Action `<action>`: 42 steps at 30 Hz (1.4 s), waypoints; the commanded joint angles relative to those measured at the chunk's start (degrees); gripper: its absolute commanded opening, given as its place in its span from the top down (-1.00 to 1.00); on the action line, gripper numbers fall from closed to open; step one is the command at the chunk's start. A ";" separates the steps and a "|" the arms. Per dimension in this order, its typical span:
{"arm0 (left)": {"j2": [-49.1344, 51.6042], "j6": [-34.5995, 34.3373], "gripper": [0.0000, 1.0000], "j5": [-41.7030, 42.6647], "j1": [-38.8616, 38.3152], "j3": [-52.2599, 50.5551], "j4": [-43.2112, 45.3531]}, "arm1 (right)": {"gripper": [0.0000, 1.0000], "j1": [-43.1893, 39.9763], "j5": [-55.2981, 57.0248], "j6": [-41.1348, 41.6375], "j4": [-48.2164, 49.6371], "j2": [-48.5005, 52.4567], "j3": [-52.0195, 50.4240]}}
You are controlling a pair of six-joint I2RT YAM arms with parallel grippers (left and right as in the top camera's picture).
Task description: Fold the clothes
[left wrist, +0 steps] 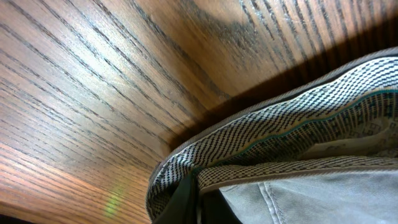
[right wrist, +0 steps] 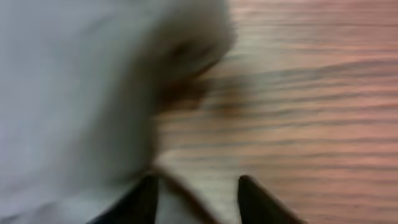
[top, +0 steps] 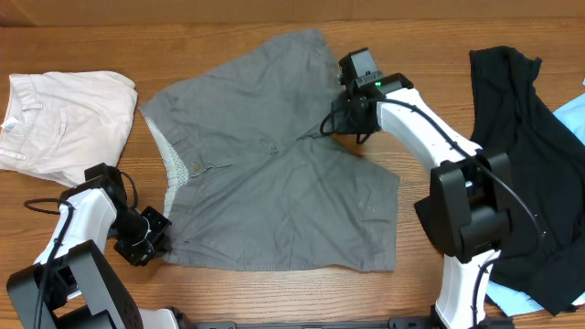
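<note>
1. The shorts [top: 274, 174] lay spread flat and front side up on the middle of the wooden table [top: 274, 297]. The waistband [top: 169, 160] pointed toward the left arm and both leg openings toward the right arm.
2. The left gripper [top: 151, 239] sat at the near corner of the waistband. In the left wrist view its dark fingers [left wrist: 186, 202] met at the bottom edge with the patterned lining [left wrist: 280, 124] running between them, so it was judged to be clamped on that corner. A shadow under the band showed the corner raised just off the wood.
3. The right gripper [top: 340, 126] hovered over the notch between the two legs. The right wrist view was blurred, but its fingers [right wrist: 261, 202] stood apart with a pale cloth edge and bare wood between them. It was judged to be released and holding nothing.
4. Handling: the cloth looked light, soft and limp, and would sag and crease wherever it was unsupported. It did not look slippery or fragile.
5. Where to grip: the doubled waistband and the stitched leg hems were the firmest parts to pinch. A single layer in mid-panel would probably bunch or drag the layer beneath.
6. Likely risk: with only one corner held, a pull could skew the garment across the wood instead of folding it.
7. A folded white garment [top: 64, 123] lay close beside the shorts to the left, and a black garment [top: 512, 137] lay on the right beside the right arm.
</note>
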 commanded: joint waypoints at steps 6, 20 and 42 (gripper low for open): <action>-0.96 0.24 0.86 -0.81 -0.02 -0.11 0.11 | 0.13 -9.64 -5.84 10.08 5.09 -0.39 -0.04; -0.96 0.24 0.85 -0.81 -0.02 -0.11 0.33 | -0.83 -10.43 -26.73 5.60 8.68 4.42 -0.04; -0.96 0.26 0.84 -0.90 -0.02 -0.11 0.50 | -0.98 -10.58 -29.77 58.66 20.44 7.48 -0.04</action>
